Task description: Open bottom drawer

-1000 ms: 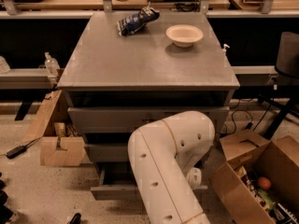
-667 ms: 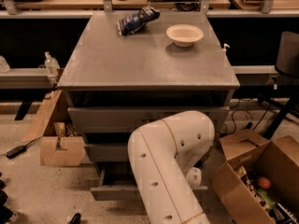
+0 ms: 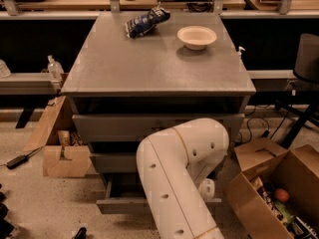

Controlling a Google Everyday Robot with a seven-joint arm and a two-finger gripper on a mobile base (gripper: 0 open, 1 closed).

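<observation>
A grey three-drawer cabinet [image 3: 149, 66] is pictured from above and in front, with the white robot arm [image 3: 179, 173] bent across its lower right front. The bottom drawer [image 3: 119, 204] is seen at floor level, under the other two. It is pulled forward of the middle drawer [image 3: 112, 162], so that a dark strip of its inside is exposed on the left. Its centre and right half are covered by the arm, and its knob is not shown.

The gripper is hidden behind the arm's thick elbow, low against the cabinet front by the lower drawers (only a small white rounded part of the arm is glimpsed at the drawer's right end). Whether the gripper is spread or closed cannot be told.

The top drawer [image 3: 124, 127] is seen above, its flat grey front below a dark gap under the cabinet top. On the top, a blue snack bag [image 3: 147, 21] is laid at the back, left of centre, and a white bowl [image 3: 197, 36] is set well apart to its right. An open cardboard box [image 3: 279, 183] filled with items is seen on the floor at right. A smaller cardboard box [image 3: 65, 159] is placed at left, beside the cabinet.
</observation>
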